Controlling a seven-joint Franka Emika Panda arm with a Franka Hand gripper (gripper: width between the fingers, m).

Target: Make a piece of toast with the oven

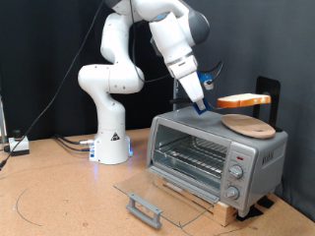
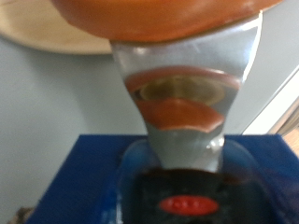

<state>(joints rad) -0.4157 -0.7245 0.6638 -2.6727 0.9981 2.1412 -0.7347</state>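
The piece of toast [image 1: 244, 100], orange-brown crust showing, is held level in the air above the round wooden plate [image 1: 249, 125], which lies on top of the oven [image 1: 246, 157]. My gripper [image 1: 217, 101] is shut on the handle of the spatula under the toast, on the exterior view's left. The oven's glass door [image 1: 162, 194] is folded down open, and the wire rack [image 1: 192, 155] inside is bare. In the wrist view the toast's crust [image 2: 159, 17] fills the top, the shiny spatula blade runs up to it, and the plate [image 2: 42, 33] shows behind.
The oven stands on a wooden board [image 1: 202, 204] on a brown table. Two knobs [image 1: 236, 173] sit on its panel at the exterior view's right. The robot base [image 1: 111, 143] stands at the exterior view's left, with cables [image 1: 71, 144] beside it. A black curtain hangs behind.
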